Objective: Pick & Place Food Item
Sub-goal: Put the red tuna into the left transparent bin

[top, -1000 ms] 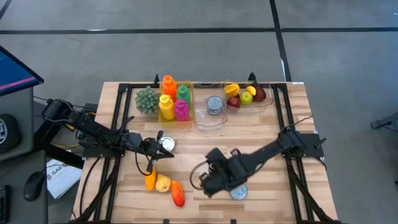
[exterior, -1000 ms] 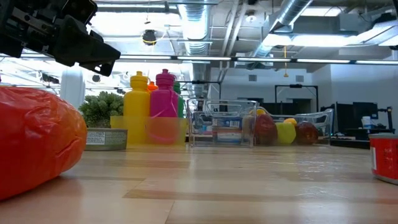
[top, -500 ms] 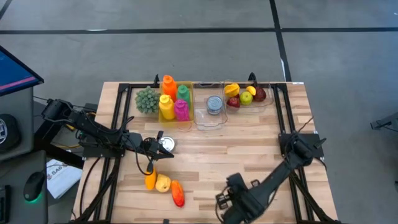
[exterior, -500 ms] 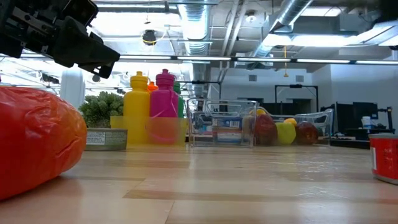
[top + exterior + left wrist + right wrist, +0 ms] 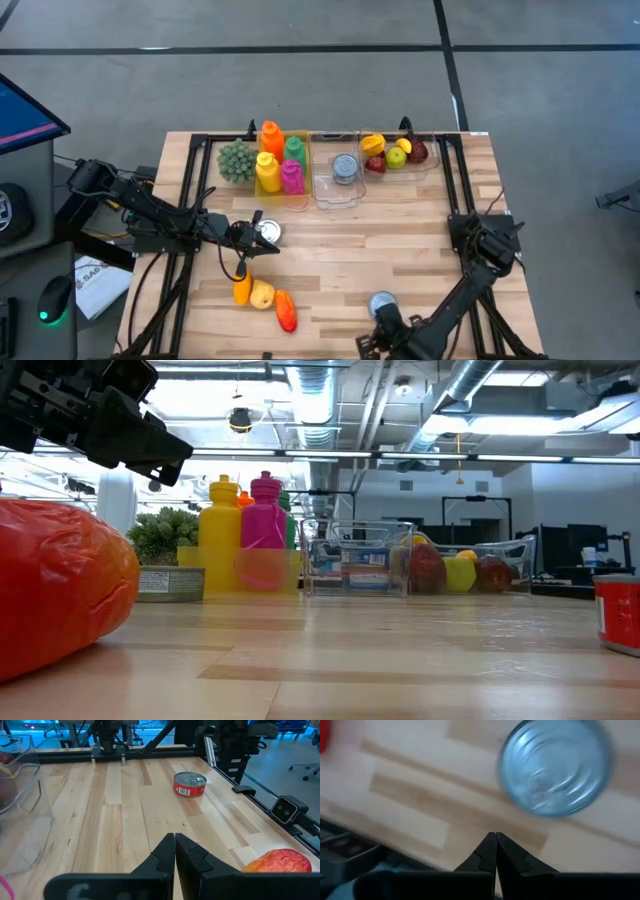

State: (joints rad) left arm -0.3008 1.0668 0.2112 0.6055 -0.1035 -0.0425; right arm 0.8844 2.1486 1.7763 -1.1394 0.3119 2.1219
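A red-labelled can [image 5: 382, 303] stands upright on the wooden table near its front edge and shows blurred in the right wrist view [image 5: 552, 772]. My right gripper [image 5: 380, 333] hovers shut just on the near side of the can, pointing steeply down, its fingertips [image 5: 495, 839] over the table's front edge. Orange [image 5: 240, 290], yellow [image 5: 262, 295] and red [image 5: 286, 311] food pieces lie at the near left. My left gripper [image 5: 174, 839] waits shut above the table's left part, beside a silver can [image 5: 268, 232].
Along the far edge stand a bin of coloured bottles [image 5: 280, 160], a green bunch [image 5: 236, 160], a clear bin with a can [image 5: 343, 170] and a clear bin of fruit [image 5: 395, 153]. Bare wood lies in the table's middle [image 5: 360, 240]. Black frame rails run along both sides.
My right gripper has swept toward the table's near edge and a little to the right, sinking and rolling about its own axis. It has left the place over the red-labelled can, which now shows only in part and stands where it was. The gripper stays shut.
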